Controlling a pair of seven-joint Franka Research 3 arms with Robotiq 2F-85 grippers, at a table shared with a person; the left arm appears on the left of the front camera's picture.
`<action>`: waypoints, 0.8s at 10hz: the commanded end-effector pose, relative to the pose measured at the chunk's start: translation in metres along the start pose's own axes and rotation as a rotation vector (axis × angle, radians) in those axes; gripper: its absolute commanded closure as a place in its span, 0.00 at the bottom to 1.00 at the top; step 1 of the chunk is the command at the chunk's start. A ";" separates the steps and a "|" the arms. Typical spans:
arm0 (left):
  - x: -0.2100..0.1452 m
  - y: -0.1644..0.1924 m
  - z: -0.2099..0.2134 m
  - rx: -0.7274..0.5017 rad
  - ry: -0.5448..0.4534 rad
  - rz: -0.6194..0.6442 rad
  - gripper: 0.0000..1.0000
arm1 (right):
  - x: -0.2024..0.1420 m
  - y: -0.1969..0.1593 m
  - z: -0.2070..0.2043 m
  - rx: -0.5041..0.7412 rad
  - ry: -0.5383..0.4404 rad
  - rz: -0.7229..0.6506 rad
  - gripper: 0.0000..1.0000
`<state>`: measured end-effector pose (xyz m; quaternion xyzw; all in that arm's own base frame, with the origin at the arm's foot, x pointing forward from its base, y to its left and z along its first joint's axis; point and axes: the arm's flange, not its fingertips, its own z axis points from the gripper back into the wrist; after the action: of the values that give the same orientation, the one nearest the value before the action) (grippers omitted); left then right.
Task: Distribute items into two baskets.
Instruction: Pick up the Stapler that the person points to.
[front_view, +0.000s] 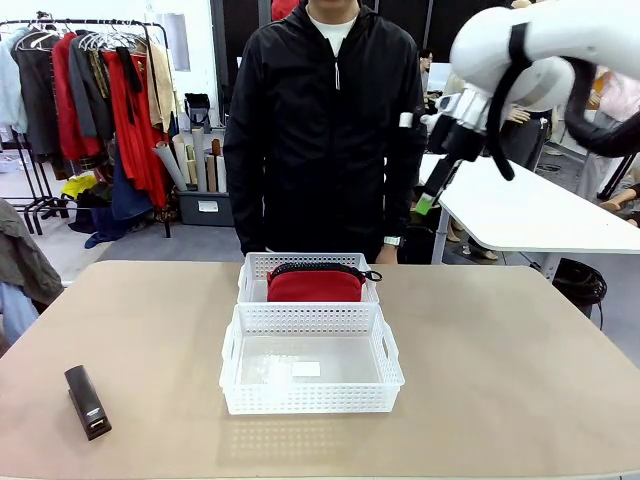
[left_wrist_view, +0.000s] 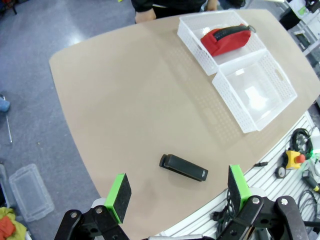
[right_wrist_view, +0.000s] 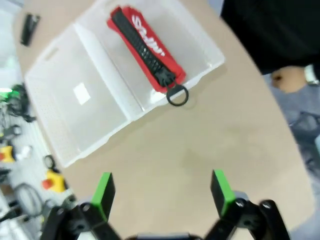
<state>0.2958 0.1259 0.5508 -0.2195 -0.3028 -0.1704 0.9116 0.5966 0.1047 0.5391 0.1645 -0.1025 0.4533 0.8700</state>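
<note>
Two white mesh baskets stand end to end at the table's middle. The far basket (front_view: 256, 275) holds the red pouch (front_view: 312, 285), black zipper up; the near basket (front_view: 310, 395) holds nothing but a small white label. The black stapler (front_view: 87, 401) lies on the table at the near left. My right gripper (front_view: 432, 192) hangs open high above the table just right of the baskets. In the right wrist view its fingers (right_wrist_view: 104, 192) frame bare table beside the pouch (right_wrist_view: 145, 47). My left gripper (left_wrist_view: 180, 191) is open high above the stapler (left_wrist_view: 183, 167).
A person in a black jacket (front_view: 325, 130) stands at the far edge, hands down by the table rim. A clothes rack (front_view: 95, 110) stands back left and a white table (front_view: 530, 215) back right. Cables and an emergency button (left_wrist_view: 295, 159) sit beyond the near edge.
</note>
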 end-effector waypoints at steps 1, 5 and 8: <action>0.000 0.000 0.000 -0.012 -0.010 -0.008 0.00 | -0.064 0.024 0.020 -0.044 -0.126 -0.056 0.00; 0.000 0.000 0.000 -0.012 -0.010 -0.008 0.00 | -0.153 0.041 0.047 -0.104 -0.270 -0.233 0.00; 0.000 0.000 0.000 -0.012 -0.010 -0.008 0.00 | -0.209 0.057 0.061 -0.115 -0.405 -0.354 0.00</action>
<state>0.2958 0.1257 0.5508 -0.2195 -0.3028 -0.1705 0.9116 0.4435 -0.0521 0.5431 0.2086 -0.2381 0.2607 0.9120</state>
